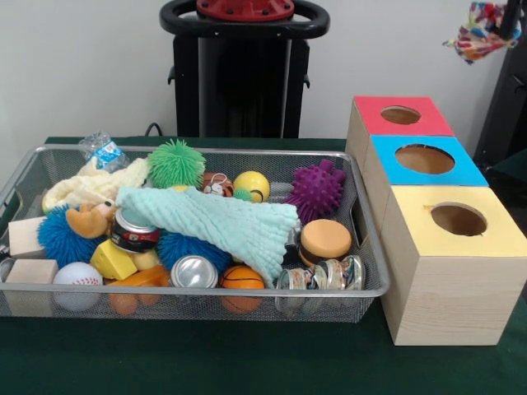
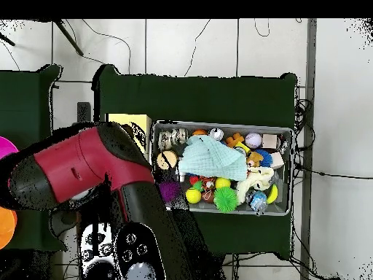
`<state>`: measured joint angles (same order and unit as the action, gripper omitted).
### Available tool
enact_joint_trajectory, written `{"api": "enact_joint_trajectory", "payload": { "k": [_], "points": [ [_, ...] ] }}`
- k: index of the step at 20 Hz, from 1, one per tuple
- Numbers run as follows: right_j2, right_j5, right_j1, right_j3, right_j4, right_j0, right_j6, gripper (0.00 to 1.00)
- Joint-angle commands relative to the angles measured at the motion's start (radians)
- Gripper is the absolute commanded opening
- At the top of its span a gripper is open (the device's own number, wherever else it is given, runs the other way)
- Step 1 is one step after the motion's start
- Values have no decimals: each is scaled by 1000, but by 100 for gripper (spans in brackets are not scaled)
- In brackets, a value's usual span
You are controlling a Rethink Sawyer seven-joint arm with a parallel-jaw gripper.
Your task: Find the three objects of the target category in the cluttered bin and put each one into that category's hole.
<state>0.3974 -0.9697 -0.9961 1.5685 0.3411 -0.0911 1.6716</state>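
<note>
A white cloth piece with multicoloured polka dots (image 1: 486, 31) hangs in the air at the top right of the front view, above and behind the boxes. My gripper (image 1: 499, 6) is shut on its top at the picture's edge and is mostly cut off. The yellow-topped box's round hole (image 1: 458, 220) is the nearest of the three holes, well below the cloth. The wire mesh bin (image 1: 247, 290) is full of clutter and shows no other polka-dot piece. In the overhead view my red arm (image 2: 80, 168) covers the boxes; only a strip of the yellow top (image 2: 130, 120) shows beside the bin (image 2: 218, 125).
The blue-topped box (image 1: 424, 159) and red-topped box (image 1: 401, 115) stand behind the yellow one. In the bin lie a mint-green cloth (image 1: 222, 222), a cream knitted cloth (image 1: 90, 185), spiky balls, cans, sports balls and wooden blocks. The pedestal (image 1: 239, 74) stands behind.
</note>
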Motion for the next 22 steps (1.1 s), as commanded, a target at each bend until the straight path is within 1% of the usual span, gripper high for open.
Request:
{"api": "enact_joint_trajectory", "payload": {
  "k": [1,5,9,12,17,19,22],
  "points": [
    [-112,128,129,-27,135,-3,196,0],
    [-134,183,155,-33,151,1,176,0],
    [-163,222,192,-62,171,18,177,0],
    [-170,250,221,-77,167,18,171,0],
    [-207,310,276,-117,182,50,206,0],
    [-227,331,313,-147,182,70,228,0],
    [-263,340,353,-187,155,113,273,0]
  ]
}}
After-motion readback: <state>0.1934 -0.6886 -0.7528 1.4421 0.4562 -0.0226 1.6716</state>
